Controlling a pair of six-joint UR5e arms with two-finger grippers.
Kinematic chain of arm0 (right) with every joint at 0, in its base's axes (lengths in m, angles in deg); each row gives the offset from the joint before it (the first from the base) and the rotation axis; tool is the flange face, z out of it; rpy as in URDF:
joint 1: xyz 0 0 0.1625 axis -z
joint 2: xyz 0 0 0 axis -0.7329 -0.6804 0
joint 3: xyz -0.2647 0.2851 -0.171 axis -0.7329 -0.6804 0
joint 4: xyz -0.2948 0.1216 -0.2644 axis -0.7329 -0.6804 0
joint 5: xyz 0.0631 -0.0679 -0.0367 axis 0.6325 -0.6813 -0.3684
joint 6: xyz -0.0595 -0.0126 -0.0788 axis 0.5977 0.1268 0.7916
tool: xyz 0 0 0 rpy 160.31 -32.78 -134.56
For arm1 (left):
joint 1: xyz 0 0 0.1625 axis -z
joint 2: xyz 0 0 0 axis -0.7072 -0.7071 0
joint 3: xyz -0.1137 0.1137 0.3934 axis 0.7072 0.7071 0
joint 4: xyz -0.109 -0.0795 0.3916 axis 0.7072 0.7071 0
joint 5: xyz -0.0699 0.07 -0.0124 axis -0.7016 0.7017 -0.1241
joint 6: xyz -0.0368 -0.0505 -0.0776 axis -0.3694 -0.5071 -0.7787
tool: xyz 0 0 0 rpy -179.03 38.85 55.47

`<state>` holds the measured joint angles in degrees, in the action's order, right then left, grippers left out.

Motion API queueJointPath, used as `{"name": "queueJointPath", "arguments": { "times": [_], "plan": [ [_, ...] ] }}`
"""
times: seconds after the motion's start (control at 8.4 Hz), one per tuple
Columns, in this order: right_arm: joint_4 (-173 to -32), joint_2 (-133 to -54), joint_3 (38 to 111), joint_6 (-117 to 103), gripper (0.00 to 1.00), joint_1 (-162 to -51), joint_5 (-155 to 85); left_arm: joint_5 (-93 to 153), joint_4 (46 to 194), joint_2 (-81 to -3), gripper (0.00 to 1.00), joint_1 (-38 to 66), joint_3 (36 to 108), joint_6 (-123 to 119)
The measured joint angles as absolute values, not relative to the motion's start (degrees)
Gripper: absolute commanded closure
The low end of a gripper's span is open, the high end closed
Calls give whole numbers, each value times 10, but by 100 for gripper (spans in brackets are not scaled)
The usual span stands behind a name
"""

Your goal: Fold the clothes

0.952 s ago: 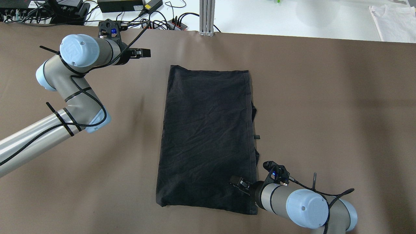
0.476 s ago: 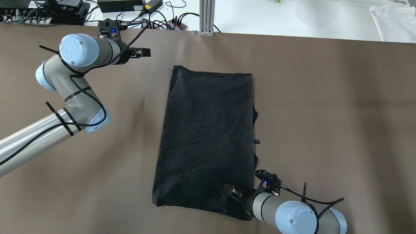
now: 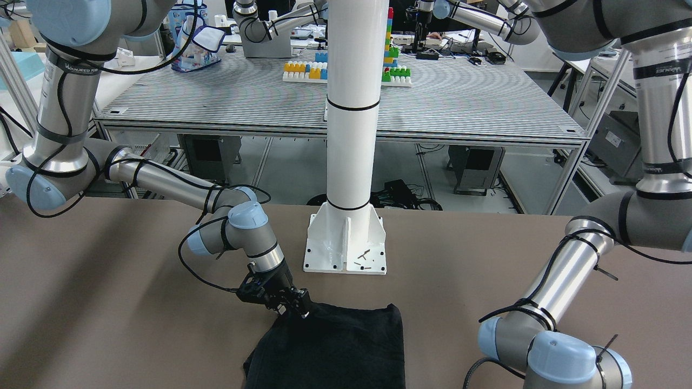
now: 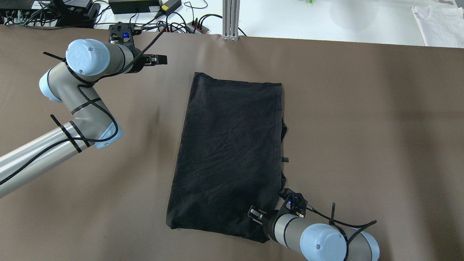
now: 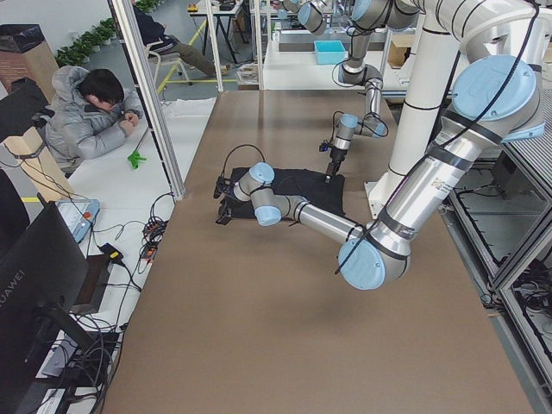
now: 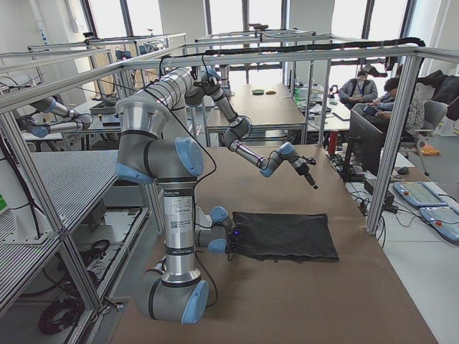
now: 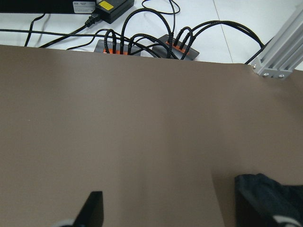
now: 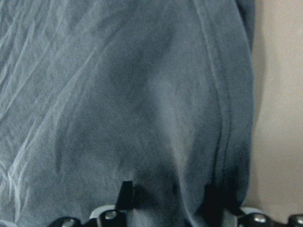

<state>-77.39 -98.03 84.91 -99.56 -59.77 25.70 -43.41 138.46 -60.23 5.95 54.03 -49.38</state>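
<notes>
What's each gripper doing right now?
Left gripper: open, empty.
Right gripper: closing on the black garment, at its near corner.

Silver-grey left arm [image 4: 36,157] and right arm [image 4: 286,230], pale blue joint caps [image 4: 88,57], black cables [image 4: 319,213] strapped on, black left gripper [image 4: 165,59] and right gripper [image 4: 251,213]

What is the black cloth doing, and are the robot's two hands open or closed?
black garment: folded over, wrinkled, lying flat on the table.
right gripper: still open, closing on the black garment's near corner.
left gripper: open, empty, raised above bare table.
</notes>
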Motion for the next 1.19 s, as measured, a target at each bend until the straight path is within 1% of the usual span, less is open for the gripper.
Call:
{"name": "queueJointPath", "arguments": {
  "times": [0.6,0.83,0.95,1.19],
  "plan": [
    [-767,-970,848,-1001,100,-604,251,-424,1385,-599,0,59,544,-501],
    [-764,-969,850,-1000,100,-605,252,-440,1386,-598,0,58,560,-531],
    [-763,-969,851,-999,100,-606,252,-468,1387,-593,0,49,582,-584],
    [-763,-970,858,-992,100,-608,253,-492,1403,-548,0,-1,668,-702]
  ]
}}
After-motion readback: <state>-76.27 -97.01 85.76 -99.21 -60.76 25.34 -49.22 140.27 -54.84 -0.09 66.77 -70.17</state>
